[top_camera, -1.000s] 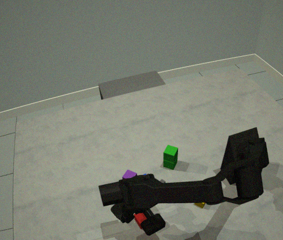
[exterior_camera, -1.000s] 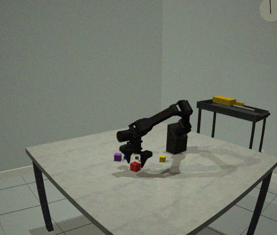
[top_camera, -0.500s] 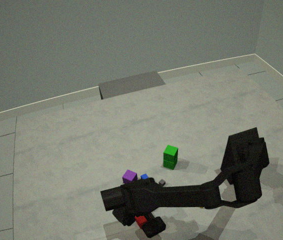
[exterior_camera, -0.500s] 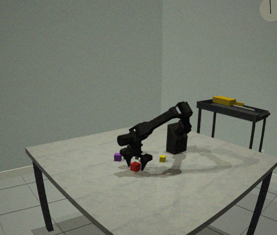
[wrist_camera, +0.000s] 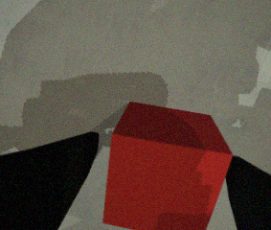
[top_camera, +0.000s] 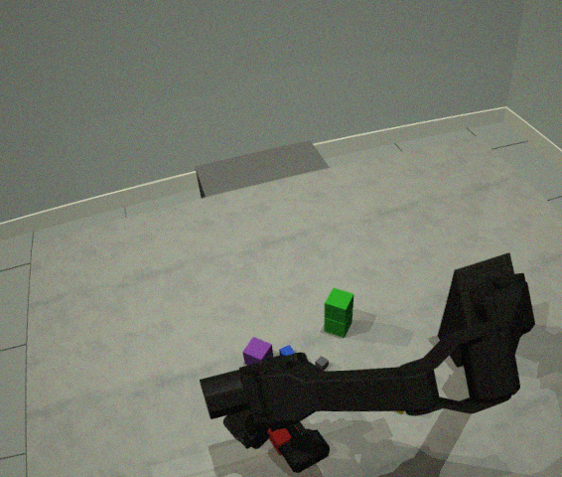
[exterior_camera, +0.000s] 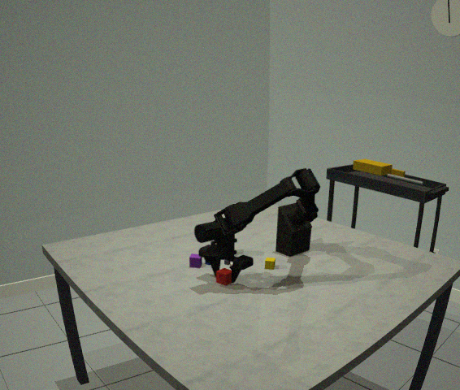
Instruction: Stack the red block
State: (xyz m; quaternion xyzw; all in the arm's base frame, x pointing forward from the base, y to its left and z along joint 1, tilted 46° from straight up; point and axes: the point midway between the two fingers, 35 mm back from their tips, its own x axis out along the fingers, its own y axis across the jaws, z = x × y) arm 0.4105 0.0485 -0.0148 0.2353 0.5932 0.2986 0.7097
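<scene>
Gripper down around the red block — not clamped yet.

From the top view I see the gripper (top_camera: 277,440) low on the table (top_camera: 168,287) with the red block (top_camera: 279,437) between its fingers, and the green tower (top_camera: 338,311) standing upright well apart from it, past a purple block (top_camera: 257,350), a blue block (top_camera: 286,350) and a tiny grey one (top_camera: 322,362). On the exterior cam the red block (exterior_camera: 223,275) sits on the table just under the gripper (exterior_camera: 225,272), with a yellow block (exterior_camera: 270,262) near the arm's base (exterior_camera: 292,247). Wrist cam: one finger (wrist_camera: 39,182) is apart from the cube's left side — I can see table in that gap — the other is right at its edge, so the jaws are partly open and gripping nothing.
</scene>
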